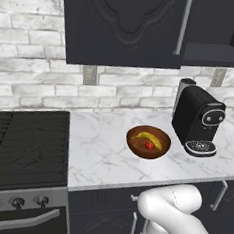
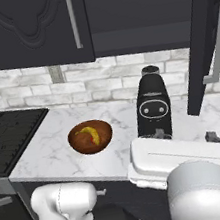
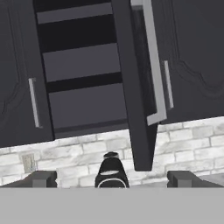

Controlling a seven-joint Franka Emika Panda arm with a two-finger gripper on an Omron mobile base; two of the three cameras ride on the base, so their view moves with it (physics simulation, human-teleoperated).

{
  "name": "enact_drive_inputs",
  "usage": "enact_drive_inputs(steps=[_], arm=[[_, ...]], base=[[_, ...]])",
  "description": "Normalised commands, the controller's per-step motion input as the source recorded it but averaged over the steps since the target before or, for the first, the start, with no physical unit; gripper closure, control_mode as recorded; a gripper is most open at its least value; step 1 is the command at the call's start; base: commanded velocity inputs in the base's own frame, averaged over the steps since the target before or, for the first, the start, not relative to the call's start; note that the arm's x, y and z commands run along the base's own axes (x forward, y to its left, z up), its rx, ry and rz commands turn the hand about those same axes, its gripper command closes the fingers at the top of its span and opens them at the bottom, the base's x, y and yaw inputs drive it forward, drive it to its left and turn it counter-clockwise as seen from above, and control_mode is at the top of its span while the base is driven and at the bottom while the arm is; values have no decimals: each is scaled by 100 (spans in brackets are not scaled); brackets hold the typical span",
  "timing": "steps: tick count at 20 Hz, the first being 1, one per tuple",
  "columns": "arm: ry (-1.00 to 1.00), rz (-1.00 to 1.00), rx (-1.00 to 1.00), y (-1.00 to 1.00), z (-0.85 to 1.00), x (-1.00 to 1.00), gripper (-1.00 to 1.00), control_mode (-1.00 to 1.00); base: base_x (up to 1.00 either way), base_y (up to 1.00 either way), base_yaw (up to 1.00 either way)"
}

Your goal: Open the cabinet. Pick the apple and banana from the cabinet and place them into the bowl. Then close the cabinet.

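The black cabinet (image 2: 27, 29) has its left door shut and its right door (image 2: 199, 41) swung out, edge-on in the hand view (image 3: 136, 87). Its shelves (image 3: 83, 65) are bare. On the counter, the brown bowl (image 1: 136, 147) (image 2: 77, 145) holds the yellow banana (image 1: 150, 138) (image 2: 89, 132) and the red apple (image 1: 149, 146) (image 2: 95, 140). My gripper (image 3: 113, 179) is open with nothing between its fingers. It sits raised in front of the counter edge, pointing forward at the open cabinet. One dark fingertip (image 2: 214, 137) shows right of the coffee machine.
A black coffee machine (image 1: 196, 118) (image 2: 153, 107) stands just right of the bowl, under the open cabinet. A stove (image 1: 26, 146) fills the left. Another black wall cabinet (image 3: 192, 57) hangs right of the open door. Base cabinets (image 1: 105, 213) run beneath the marble counter (image 1: 95, 157).
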Motion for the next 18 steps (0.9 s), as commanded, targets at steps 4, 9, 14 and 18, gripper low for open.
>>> enact_drive_inputs(steps=[4, 9, 14, 18], arm=[[-4, 0, 0, -25, -1, 45, -100, -100], [0, 3, 0, -19, -1, 64, -100, -100], [0, 8, 1, -25, 0, 68, -100, -100], [0, 10, 2, -21, 0, 63, -100, -100]], base=[[0, 0, 0], [0, 0, 0], [0, 0, 0], [0, 0, 0]])
